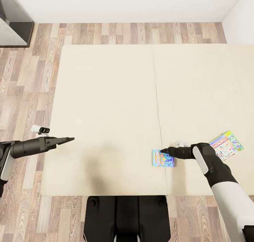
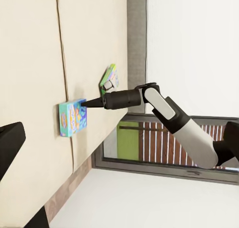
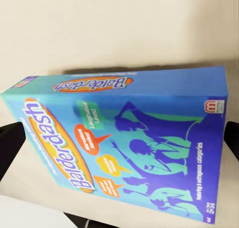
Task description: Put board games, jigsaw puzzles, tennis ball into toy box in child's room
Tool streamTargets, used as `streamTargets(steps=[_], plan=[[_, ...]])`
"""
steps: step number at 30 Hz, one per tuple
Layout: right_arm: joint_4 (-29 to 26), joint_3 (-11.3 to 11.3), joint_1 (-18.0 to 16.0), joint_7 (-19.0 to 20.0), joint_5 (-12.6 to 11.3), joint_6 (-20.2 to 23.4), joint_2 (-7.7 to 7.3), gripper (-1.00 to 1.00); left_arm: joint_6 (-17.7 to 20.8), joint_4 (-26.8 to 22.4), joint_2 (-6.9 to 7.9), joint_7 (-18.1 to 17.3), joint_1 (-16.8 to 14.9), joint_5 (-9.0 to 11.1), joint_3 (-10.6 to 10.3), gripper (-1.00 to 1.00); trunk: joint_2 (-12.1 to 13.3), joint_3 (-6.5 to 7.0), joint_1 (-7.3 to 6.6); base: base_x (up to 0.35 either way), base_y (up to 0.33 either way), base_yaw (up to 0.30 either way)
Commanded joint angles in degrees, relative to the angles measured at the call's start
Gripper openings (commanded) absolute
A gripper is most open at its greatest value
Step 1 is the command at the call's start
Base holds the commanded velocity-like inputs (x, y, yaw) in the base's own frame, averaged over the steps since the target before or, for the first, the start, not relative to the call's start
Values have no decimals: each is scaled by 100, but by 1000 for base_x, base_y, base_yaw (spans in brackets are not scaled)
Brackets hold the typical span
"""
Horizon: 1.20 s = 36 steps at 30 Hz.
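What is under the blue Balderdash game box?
The blue Balderdash box lies flat on the beige mattress of the bed. Anything directly beneath the box is covered.

The wide beige mattress of the bed (image 2: 35,63) carries a flat bright blue board game box (image 2: 72,117) and, well apart, a white-and-green board game box (image 2: 109,78). The dark right gripper (image 2: 85,103) on its black-and-white arm reaches the blue box's upper corner, apparently touching it.

Wood-plank floor (image 1: 31,79), white wall (image 1: 123,4), dark cabinet (image 1: 14,19) far-left corner.
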Motion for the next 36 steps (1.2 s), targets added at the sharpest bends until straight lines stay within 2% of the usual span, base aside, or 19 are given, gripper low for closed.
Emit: streamTargets(steps=[1, 19, 36], plan=[[-3, -2, -2, 47, 42, 20, -2, 100, 61, -1, 2, -23, -2, -3, -1, 100, -9, -6, 3, -12, 41, 0], [-1, -2, -2, 47, 42, 20, -2, 100, 61, -2, 2, -23, -2, -3, 3, 100, -9, -6, 3, -2, 15, 0], [0, -2, -2, 47, 50, 20, -2, 100, 61, -1, 2, -23, -2, -3, 7, 100, -9, -6, 3, 0, 105, 0]])
